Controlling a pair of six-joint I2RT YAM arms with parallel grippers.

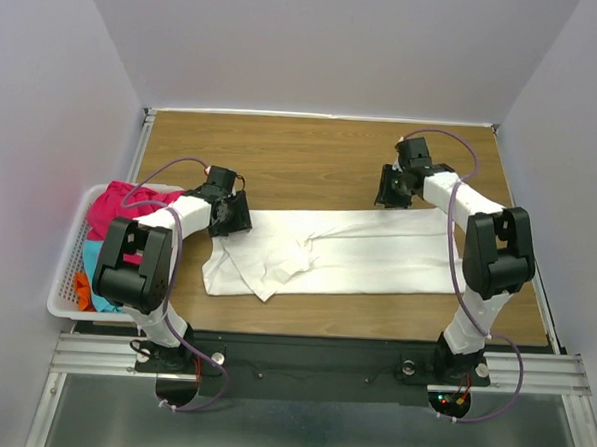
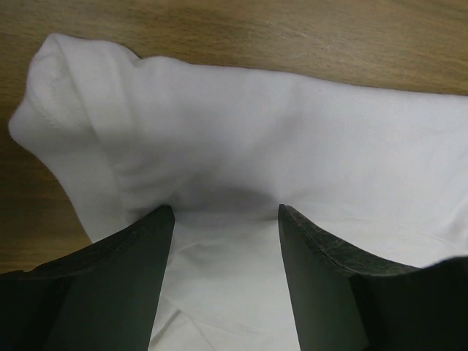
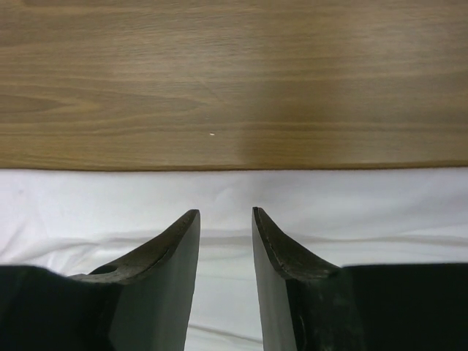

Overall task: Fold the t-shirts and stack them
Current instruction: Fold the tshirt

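A large white t-shirt (image 1: 357,252) lies spread across the middle of the wooden table, its left part rumpled and folded over. My left gripper (image 1: 231,220) rests on its far left corner. In the left wrist view the shirt (image 2: 256,131) bulges ahead of that gripper (image 2: 227,210), whose jaws stand wide apart with cloth lying between them. My right gripper (image 1: 390,193) sits at the shirt's far edge. In the right wrist view it (image 3: 225,212) is open by a narrow gap over the white cloth (image 3: 329,197). More t-shirts, magenta-pink (image 1: 114,209), cyan (image 1: 95,253) and orange (image 1: 82,292), are piled in the basket.
A white lattice basket (image 1: 63,289) stands at the table's left edge, next to the left arm. Bare wooden table (image 1: 312,154) stretches behind the shirt up to the grey back wall. Side walls close in left and right.
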